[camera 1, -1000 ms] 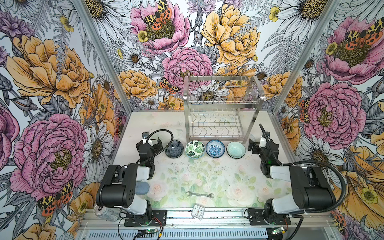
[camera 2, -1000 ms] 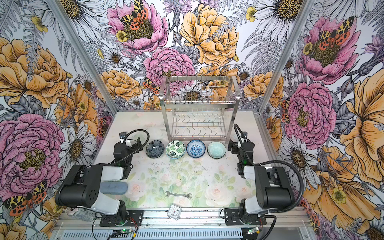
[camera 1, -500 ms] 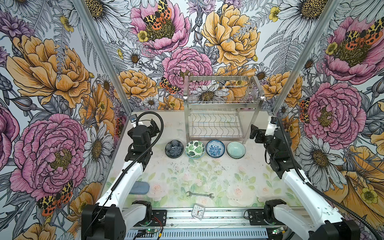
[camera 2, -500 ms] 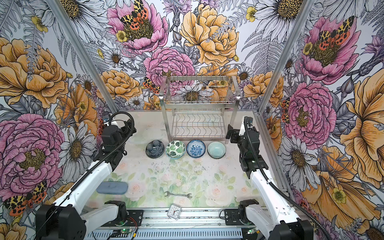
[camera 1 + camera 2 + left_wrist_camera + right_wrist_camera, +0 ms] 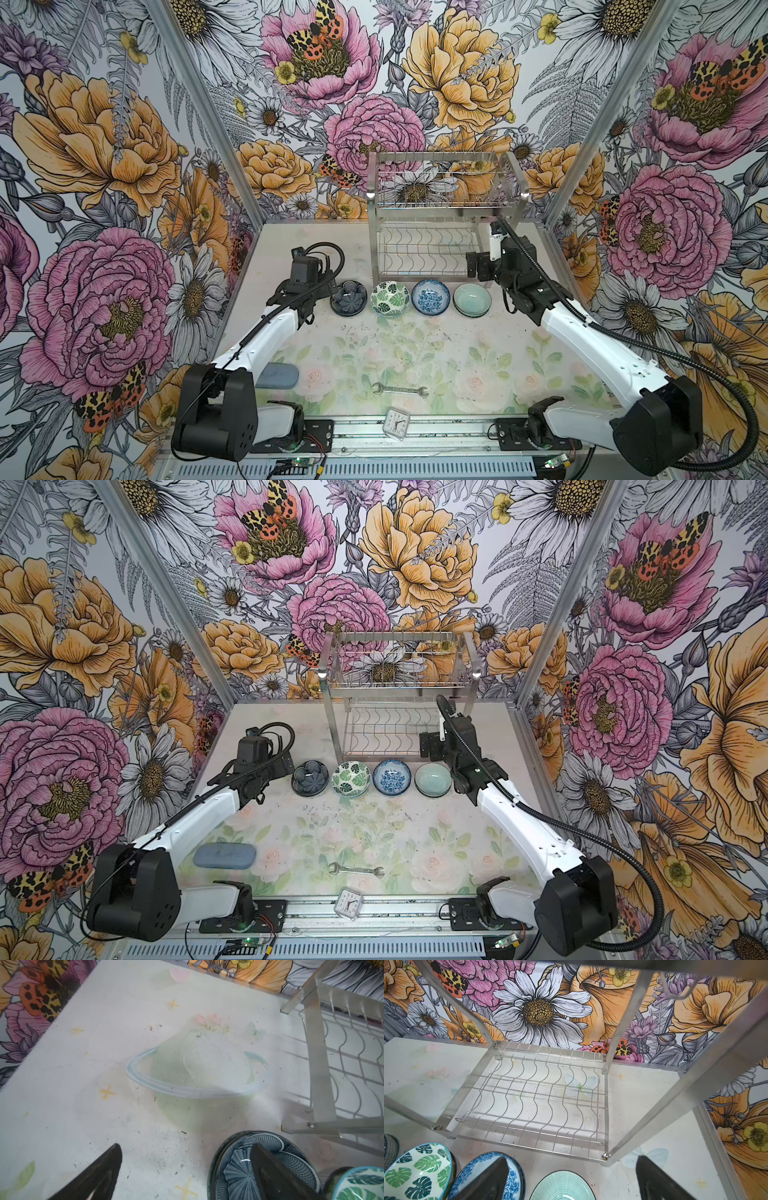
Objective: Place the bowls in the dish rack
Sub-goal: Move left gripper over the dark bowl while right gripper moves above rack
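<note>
My left tool (image 5: 186, 1145) and right tool (image 5: 572, 1157) both gape wide and empty at either end of the row of bowls (image 5: 390, 297) on the desk (image 5: 415, 345), the bare dish rack (image 5: 372, 241) just beyond them, so I judge all the loading is left to do.

This is a robot test cell in a lab: printed flower panels (image 5: 124, 145) framed by aluminium posts (image 5: 206, 108) box in a small table (image 5: 415, 345) behind and beside the dish rack (image 5: 444, 224). Opposite the dish rack, two white-and-black arms (image 5: 266, 345) are bolted to a metal rail (image 5: 449, 432), with loose wiring and a bare circuit board (image 5: 297, 460) just below it.
</note>
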`<state>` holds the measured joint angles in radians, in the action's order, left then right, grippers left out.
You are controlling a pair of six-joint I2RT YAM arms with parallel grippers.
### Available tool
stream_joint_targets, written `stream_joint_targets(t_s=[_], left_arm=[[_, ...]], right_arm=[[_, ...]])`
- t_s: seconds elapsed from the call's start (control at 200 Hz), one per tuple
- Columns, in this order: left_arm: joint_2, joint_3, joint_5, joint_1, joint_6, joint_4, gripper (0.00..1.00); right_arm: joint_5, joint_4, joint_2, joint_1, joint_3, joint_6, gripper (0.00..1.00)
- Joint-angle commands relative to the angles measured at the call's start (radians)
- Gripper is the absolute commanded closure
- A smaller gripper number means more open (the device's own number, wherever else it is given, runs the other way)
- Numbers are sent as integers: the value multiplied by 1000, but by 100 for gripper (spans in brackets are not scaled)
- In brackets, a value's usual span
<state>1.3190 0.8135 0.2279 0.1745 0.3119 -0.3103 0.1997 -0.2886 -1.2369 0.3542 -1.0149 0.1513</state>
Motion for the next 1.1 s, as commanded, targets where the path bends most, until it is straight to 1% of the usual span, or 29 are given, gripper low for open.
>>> stream_joint_targets(t_s=[0.0,0.18,0.39,0.46,0.585,0.666,0.766,0.866,1.096], left_arm=[[24,-1,-76,8,11,12,9],[83,4,-124,10,10,21,21],[118,4,-153,20,10,36,42],[130,6,-155,25,6,37,47],[143,9,-156,40,1,44,50],[150,11,-157,42,0,45,55],[160,12,-154,42,-2,48,58],[167,13,-150,42,1,48,68],[166,18,-136,45,1,46,72]], right_arm=[[33,-22,-10,4,-34,-22,2],[28,-21,-21,5,-36,-19,2],[29,-23,-35,7,-44,-20,2],[30,-22,-42,6,-46,-19,3],[28,-22,-45,9,-48,-17,3],[29,-23,-48,8,-47,-17,2],[29,-22,-48,8,-47,-15,2],[31,-22,-45,8,-45,-16,3],[30,-22,-46,9,-42,-15,3]])
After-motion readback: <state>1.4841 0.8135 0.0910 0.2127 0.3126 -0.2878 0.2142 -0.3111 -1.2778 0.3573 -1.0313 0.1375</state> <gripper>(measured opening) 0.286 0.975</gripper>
